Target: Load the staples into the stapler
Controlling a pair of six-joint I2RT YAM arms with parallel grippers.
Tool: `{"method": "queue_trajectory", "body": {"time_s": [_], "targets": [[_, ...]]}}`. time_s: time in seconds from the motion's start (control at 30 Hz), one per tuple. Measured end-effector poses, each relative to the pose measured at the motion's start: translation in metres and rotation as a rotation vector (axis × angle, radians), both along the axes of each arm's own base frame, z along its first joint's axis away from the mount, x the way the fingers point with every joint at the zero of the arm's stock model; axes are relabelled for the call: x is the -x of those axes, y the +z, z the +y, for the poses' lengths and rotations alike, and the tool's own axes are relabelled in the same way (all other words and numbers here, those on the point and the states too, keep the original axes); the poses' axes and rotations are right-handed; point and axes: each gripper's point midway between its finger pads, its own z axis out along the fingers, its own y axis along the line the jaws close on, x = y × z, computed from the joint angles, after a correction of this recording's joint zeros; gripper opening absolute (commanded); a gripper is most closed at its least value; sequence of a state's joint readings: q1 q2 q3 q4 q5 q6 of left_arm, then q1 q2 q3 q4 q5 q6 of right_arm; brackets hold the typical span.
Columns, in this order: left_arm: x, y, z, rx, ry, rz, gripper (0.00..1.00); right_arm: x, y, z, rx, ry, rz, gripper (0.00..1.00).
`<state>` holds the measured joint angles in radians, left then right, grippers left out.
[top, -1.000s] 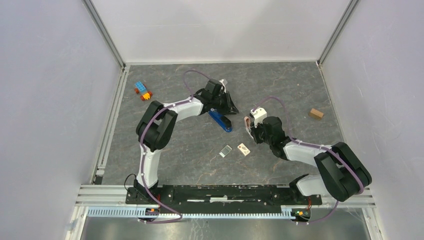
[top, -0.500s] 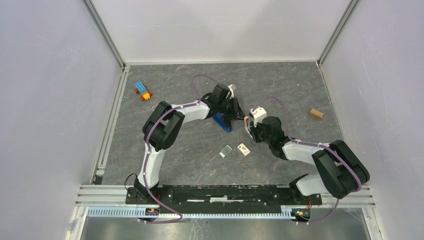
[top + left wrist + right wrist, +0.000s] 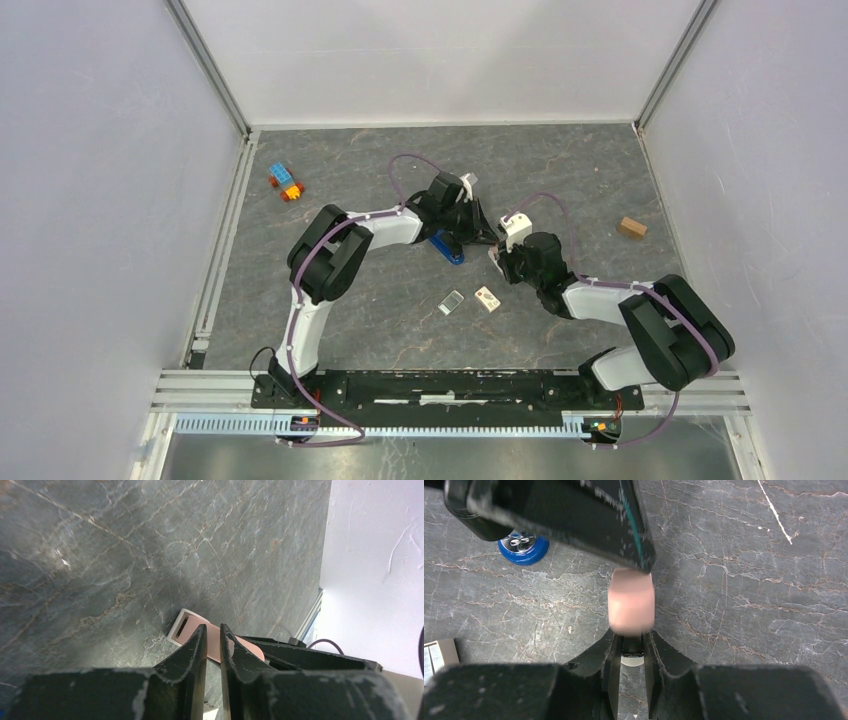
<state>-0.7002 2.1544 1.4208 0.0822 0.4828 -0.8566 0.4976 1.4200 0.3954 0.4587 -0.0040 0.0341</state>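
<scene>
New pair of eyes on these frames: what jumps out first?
The two grippers meet mid-table: the right gripper pinches a pink piece, with the left gripper at its far end. The blue stapler lies half under the left arm; the staples lie nearer the robot.

The left gripper [image 3: 486, 236] has swung right, off its spot above the stapler [image 3: 450, 252], and now its tip noses right up against the pink piece [image 3: 631, 600] pinched in the right gripper [image 3: 630, 644]. The left jaws have narrowed slightly, and the stapler now shows less blue.
</scene>
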Motion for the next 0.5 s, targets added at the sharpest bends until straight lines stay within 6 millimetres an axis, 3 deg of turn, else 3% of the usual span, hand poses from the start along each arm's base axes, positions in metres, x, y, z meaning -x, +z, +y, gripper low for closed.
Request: {"method": "queue_trajectory", "body": {"time_s": [0.3, 0.5], "targets": [[0.007, -0.004, -0.003, -0.002, -0.007, -0.001, 0.23, 0.000, 0.002, 0.000, -0.001, -0.009, -0.008, 0.41], [0.012, -0.005, -0.003, -0.015, -0.011, 0.007, 0.23, 0.005, 0.017, -0.007, 0.005, -0.024, -0.018, 0.50]]}}
